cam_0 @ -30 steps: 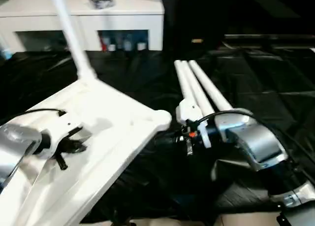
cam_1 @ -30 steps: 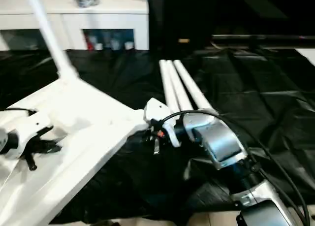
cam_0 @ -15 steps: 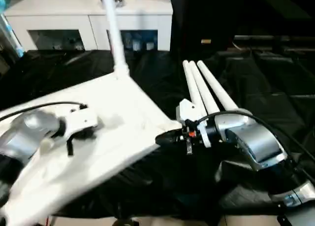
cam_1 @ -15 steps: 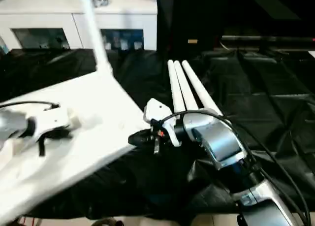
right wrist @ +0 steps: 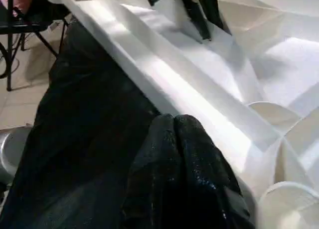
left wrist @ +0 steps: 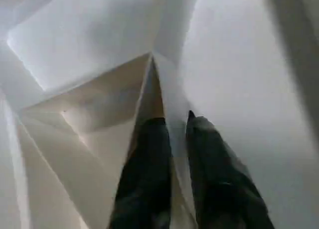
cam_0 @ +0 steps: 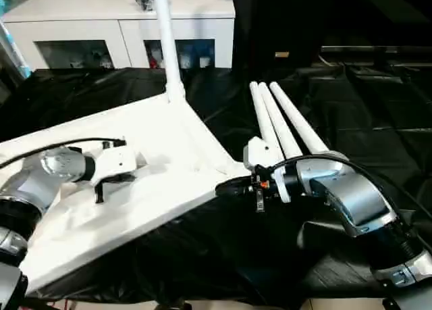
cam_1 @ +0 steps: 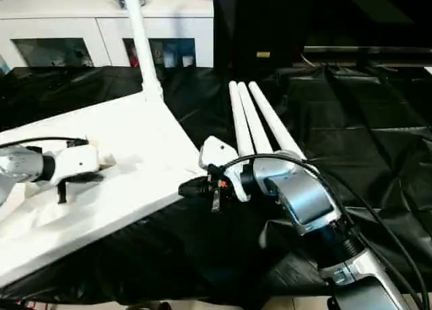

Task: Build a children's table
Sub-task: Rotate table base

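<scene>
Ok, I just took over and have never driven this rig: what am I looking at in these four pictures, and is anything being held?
The two wide pictures come from the humanoid's head camera; the other two look along each wrist. The white plastic rectangular tabletop lies underside up on the black-draped work table, with one white tapered leg already standing in a corner socket. Three loose white legs lie beside it. The left gripper pinches a thin rib of the tabletop's underside. The right gripper is shut, empty, at the tabletop's edge. Behind stands a white glass-door cabinet.

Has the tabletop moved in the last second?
Yes. The tabletop has swung: its fitted leg now rises nearer the loose legs lying on the black cloth.
</scene>
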You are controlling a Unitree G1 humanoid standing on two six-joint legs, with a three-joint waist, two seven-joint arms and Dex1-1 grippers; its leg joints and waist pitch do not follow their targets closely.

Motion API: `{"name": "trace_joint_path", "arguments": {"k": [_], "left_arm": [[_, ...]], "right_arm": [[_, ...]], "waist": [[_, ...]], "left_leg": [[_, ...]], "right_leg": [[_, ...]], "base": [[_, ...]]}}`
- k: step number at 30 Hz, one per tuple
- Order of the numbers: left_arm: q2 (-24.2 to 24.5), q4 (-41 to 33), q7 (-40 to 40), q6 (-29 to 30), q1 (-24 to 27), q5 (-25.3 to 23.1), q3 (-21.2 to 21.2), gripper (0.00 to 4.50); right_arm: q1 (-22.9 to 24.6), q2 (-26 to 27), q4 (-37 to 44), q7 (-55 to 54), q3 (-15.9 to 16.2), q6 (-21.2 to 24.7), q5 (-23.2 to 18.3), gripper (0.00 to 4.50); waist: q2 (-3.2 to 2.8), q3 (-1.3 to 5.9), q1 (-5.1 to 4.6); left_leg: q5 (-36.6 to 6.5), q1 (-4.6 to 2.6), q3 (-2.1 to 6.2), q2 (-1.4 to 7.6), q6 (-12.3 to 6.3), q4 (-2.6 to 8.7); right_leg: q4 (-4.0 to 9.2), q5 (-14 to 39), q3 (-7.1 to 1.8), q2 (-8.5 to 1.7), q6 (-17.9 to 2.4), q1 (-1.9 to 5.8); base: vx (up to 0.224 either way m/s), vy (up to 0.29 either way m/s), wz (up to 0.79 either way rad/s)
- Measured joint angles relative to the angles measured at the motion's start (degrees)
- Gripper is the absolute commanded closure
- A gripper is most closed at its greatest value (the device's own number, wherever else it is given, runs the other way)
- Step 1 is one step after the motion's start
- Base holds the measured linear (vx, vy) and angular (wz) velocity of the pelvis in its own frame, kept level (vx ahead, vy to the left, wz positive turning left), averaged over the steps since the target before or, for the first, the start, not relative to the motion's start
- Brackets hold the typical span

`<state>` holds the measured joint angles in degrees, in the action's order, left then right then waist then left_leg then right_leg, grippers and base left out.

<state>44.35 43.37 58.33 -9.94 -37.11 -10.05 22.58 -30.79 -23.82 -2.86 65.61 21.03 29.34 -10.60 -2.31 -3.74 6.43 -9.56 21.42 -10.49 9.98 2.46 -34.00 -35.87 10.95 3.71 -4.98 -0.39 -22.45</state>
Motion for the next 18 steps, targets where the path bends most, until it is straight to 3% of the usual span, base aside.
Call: {"name": "trace_joint_path", "arguments": {"k": [4, 7, 10, 12, 15, 18], "left_arm": [[-0.1, -2.2, 1.7, 1.9, 2.1, 4.2, -3.6, 3.33], [0.6, -7.0, 2.1, 3.9, 6.4, 8.6, -7.5, 3.06], [0.9, -13.2, 2.0, 8.2, 10.2, 12.7, -11.3, 2.80], [0.5, -18.5, 0.6, 14.2, 11.9, 15.4, -14.5, 2.64], [-4.2, -26.0, -4.5, 23.2, 12.6, 20.3, -18.8, 2.41], [-10.4, -32.5, -10.0, 29.0, 14.0, 25.5, -20.9, 2.13]], "right_arm": [[0.0, 0.8, -0.1, -3.8, -1.5, 0.0, 0.2, 4.50], [0.0, 2.6, -0.3, -11.3, -5.8, 0.8, 1.2, 4.50], [-0.5, 4.4, -2.1, -20.4, -11.3, 5.8, 2.3, 4.31], [-0.9, 5.9, -3.0, -25.3, -14.6, 12.3, 2.2, 4.13], [-2.4, 8.2, -5.3, -31.3, -17.2, 19.2, 2.5, 3.94], [-4.7, 9.8, -9.3, -35.8, -18.6, 20.3, 3.0, 3.66]], "waist": [[-0.02, -0.01, -0.07], [-0.05, -0.02, -0.26], [-0.14, -0.04, -0.34], [-0.15, -0.05, -0.48], [-0.54, 0.02, -0.74], [-0.63, 0.13, -1.42]], "left_leg": [[0.0, 0.10, -0.04, 0.00, 0.00, 0.00], [0.0, 0.19, -0.04, 0.01, 0.04, 0.02], [0.0, 0.20, -0.04, 0.01, 0.08, 0.02], [0.0, 0.20, -0.03, 0.01, 0.08, 0.00], [0.1, 0.19, -0.03, -0.02, 0.10, -0.05], [0.1, 0.19, -0.03, -0.02, 0.10, -0.08]], "right_leg": [[-0.04, 0.0, -0.03, 0.00, 0.0, -0.17], [-0.11, 0.0, -0.03, 0.00, 0.0, -0.33], [-0.17, 0.0, -0.02, 0.00, 0.0, -0.34], [-0.25, 0.0, -0.02, 0.00, 0.0, -0.34], [-0.26, 0.0, -0.04, -0.01, 0.0, -0.31], [-0.29, 0.0, -0.05, -0.01, 0.0, -0.36]], "base": [[0.000, 0.000, 0.00], [0.000, 0.000, 0.00], [0.000, 0.000, 0.00], [0.000, 0.000, 0.00], [0.000, 0.000, 0.00], [0.000, 0.000, 0.00]]}}
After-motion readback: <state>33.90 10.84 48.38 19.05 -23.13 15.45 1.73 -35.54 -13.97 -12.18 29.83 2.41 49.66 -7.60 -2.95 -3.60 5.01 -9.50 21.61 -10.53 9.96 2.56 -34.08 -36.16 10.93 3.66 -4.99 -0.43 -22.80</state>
